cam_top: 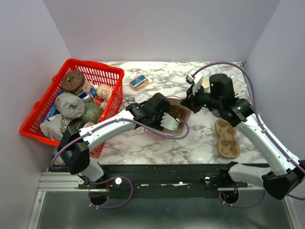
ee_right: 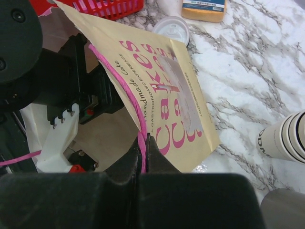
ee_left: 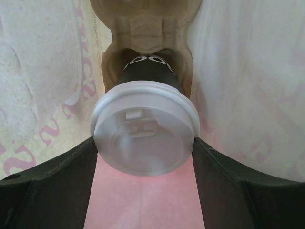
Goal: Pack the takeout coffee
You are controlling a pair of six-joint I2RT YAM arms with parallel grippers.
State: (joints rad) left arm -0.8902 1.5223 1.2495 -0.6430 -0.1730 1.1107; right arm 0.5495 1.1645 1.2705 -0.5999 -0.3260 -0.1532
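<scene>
In the left wrist view the takeout coffee (ee_left: pixel 145 133), a dark-banded cup under a round white lid, lies inside the paper bag (ee_left: pixel 248 71). Its base sits in a pocket of a cardboard cup carrier (ee_left: pixel 143 28). My left gripper (ee_left: pixel 145 140) reaches into the bag, a black finger (ee_left: pixel 57 181) touching each side of the lid. From above, the bag (cam_top: pixel 183 112) hides the cup, and my left gripper (cam_top: pixel 169 119) is at its mouth. My right gripper (ee_right: pixel 144 138) is shut on the bag's pink twisted handle (ee_right: pixel 126 90) and holds the bag (ee_right: pixel 176 95) open.
A red basket (cam_top: pixel 95 64) full of groceries stands at the left. A second cup carrier (cam_top: pixel 226 138) lies at the right. A loose lid (cam_top: pixel 141 97) and a blue and orange box (cam_top: pixel 139 82) lie behind the bag. A stack of cups (ee_right: pixel 286 138) lies right of the bag.
</scene>
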